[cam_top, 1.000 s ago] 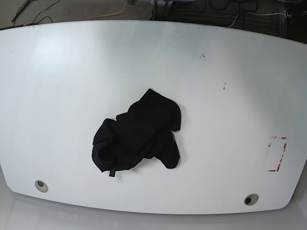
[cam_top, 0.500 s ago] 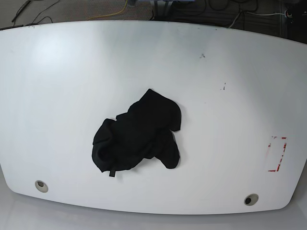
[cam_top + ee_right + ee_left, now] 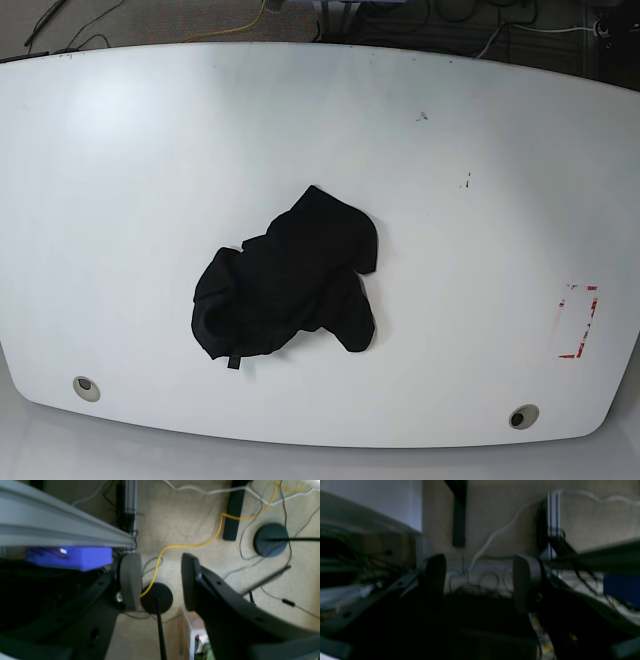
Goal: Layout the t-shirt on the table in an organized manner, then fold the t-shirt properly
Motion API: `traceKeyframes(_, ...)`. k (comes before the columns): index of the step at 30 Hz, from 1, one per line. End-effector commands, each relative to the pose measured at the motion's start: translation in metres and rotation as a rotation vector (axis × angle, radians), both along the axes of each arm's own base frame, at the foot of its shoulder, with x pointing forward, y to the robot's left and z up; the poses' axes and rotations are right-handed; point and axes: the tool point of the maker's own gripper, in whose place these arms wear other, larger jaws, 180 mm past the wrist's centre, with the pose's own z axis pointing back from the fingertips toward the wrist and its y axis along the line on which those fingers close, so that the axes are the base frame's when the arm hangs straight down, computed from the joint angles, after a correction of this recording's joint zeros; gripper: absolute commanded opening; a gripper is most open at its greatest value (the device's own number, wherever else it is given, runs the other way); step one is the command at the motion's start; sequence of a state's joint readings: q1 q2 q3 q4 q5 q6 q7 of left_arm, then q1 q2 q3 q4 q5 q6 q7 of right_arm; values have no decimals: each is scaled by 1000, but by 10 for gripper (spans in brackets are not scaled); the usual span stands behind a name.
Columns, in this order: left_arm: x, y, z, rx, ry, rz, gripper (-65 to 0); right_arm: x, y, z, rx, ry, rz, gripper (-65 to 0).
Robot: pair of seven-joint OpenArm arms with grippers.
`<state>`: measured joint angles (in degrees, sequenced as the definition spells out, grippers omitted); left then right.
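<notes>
The black t-shirt lies crumpled in a heap on the white table, a little left of centre and towards the front edge. No arm shows in the base view. My left gripper is open and empty, seen in the left wrist view over dim floor and cables. My right gripper is open and empty, seen in the right wrist view over beige carpet. Neither wrist view shows the t-shirt or the table.
The table has a round hole at the front left and one at the front right, and a red rectangle outline near the right edge. Under the right gripper are a yellow cable, round black stand bases and an aluminium rail.
</notes>
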<state>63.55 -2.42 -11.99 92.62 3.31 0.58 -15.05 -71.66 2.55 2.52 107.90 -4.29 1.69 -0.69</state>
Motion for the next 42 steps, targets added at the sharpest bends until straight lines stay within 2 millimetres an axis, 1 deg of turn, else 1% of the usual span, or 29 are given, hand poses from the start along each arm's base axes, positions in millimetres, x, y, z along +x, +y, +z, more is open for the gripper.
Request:
traceKeyframes(1,3,0,13,6,-30,-8,-259,-2,0,14,1,-9,1,-393)
traceKeyframes(4,13,2,22,17,-64,-13,-259,6,1,22,2,-36,1,-393)
traceKeyframes(5,16,6,28,28,-78,-11,-259,11,2,25,3,-51,2,-393)
traceKeyframes(7,21,9,33,39,-94,-10,-259,15,2,28,3,-64,3,-393)
traceKeyframes(9,25,11,37,45,-109,-10,-259,17,2,29,3,-70,3,-393)
traceKeyframes(13,34,21,49,46,-154,28,-259,18,2,30,4,-74,3,-393)
traceKeyframes(17,37,29,54,42,-174,61,-259,18,2,30,15,-75,-13,-393)
traceKeyframes(21,52,36,60,55,-215,56,-259,28,0,30,46,-102,-57,-393)
traceKeyframes(32,77,35,62,50,-282,57,-259,58,-24,31,7,-185,-100,-393)
traceKeyframes(39,92,34,65,45,-322,56,-259,75,-27,33,1,-230,-99,-393)
traceKeyframes(42,101,28,65,29,-343,48,-259,85,-27,34,2,-256,-99,-393)
